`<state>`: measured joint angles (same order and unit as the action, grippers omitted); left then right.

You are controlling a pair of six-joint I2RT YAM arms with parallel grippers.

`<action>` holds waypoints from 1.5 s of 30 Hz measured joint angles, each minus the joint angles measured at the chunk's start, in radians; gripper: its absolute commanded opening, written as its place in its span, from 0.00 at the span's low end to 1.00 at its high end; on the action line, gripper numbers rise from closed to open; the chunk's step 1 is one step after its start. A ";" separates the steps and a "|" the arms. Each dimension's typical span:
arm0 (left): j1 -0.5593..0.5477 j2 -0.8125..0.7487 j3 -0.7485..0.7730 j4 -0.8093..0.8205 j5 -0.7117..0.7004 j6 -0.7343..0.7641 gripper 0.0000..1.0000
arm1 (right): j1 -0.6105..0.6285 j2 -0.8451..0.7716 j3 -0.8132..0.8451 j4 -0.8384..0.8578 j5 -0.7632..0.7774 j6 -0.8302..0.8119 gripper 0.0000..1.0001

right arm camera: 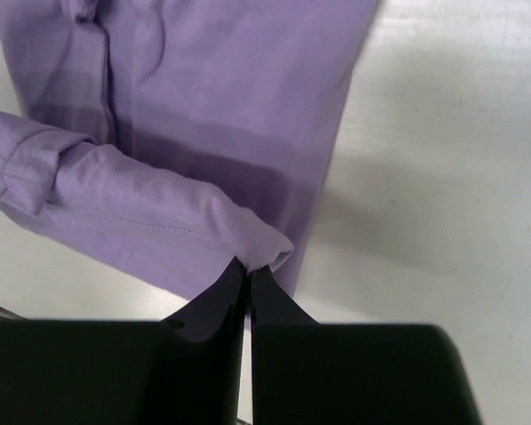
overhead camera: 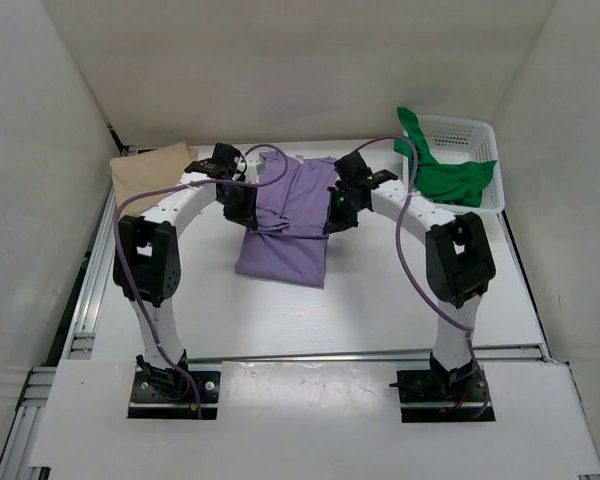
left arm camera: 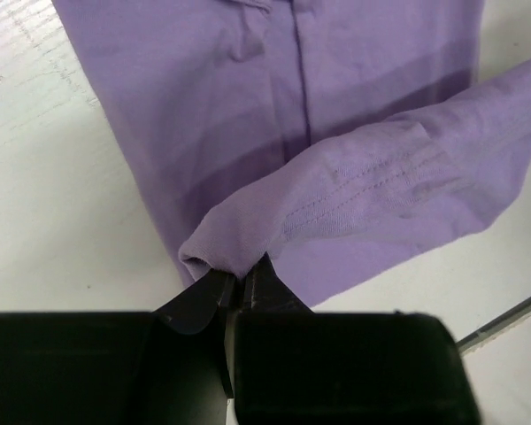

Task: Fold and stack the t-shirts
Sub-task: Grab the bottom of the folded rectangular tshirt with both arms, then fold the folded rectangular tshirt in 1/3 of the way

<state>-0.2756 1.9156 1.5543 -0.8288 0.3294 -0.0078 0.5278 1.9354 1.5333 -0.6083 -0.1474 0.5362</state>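
Note:
The light purple t-shirt (overhead camera: 288, 215) lies mid-table, its bottom hem lifted off the surface. My left gripper (overhead camera: 242, 198) is shut on the hem's left corner; in the left wrist view the purple t-shirt (left arm camera: 336, 133) bunches at the left gripper (left arm camera: 241, 276). My right gripper (overhead camera: 336, 205) is shut on the right corner, where the purple t-shirt (right arm camera: 212, 106) puckers at the right gripper (right arm camera: 249, 269). A tan t-shirt (overhead camera: 152, 168) lies folded at the far left. The green t-shirt (overhead camera: 442, 172) hangs out of the basket.
A white plastic mesh basket (overhead camera: 475, 135) stands at the far right corner of the table. White walls close in the table on three sides. Purple cables loop over both arms.

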 measured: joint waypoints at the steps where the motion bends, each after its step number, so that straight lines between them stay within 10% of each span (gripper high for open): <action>1: 0.002 0.014 0.008 -0.001 0.000 0.000 0.10 | -0.006 0.019 0.016 0.000 -0.007 -0.003 0.00; 5: 0.013 0.079 0.050 -0.001 0.000 0.000 0.15 | -0.026 0.087 0.085 -0.003 -0.027 -0.008 0.07; 10: 0.019 0.177 0.144 -0.001 -0.013 0.005 0.48 | -0.065 0.162 0.149 -0.005 -0.041 0.013 0.37; 15: 0.033 0.224 0.252 -0.001 -0.068 0.004 0.56 | -0.122 0.200 0.203 -0.014 -0.045 0.034 0.41; 22: 0.057 0.095 0.192 0.033 -0.153 0.002 0.19 | -0.082 0.084 0.137 -0.020 -0.002 -0.009 0.32; 28: -0.077 0.023 0.085 0.018 -0.159 0.004 0.20 | 0.048 0.034 0.088 -0.014 -0.008 -0.005 0.00; 36: -0.233 0.141 0.120 0.014 -0.158 0.005 0.19 | 0.008 -0.048 -0.302 0.160 -0.128 0.211 0.00; 45: -0.228 0.288 0.194 -0.003 -0.173 0.004 0.17 | 0.054 -0.050 -0.372 0.256 -0.185 0.313 0.00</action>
<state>-0.5034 2.2036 1.7481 -0.8318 0.1566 -0.0036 0.5816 1.8858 1.1618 -0.3519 -0.3325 0.8494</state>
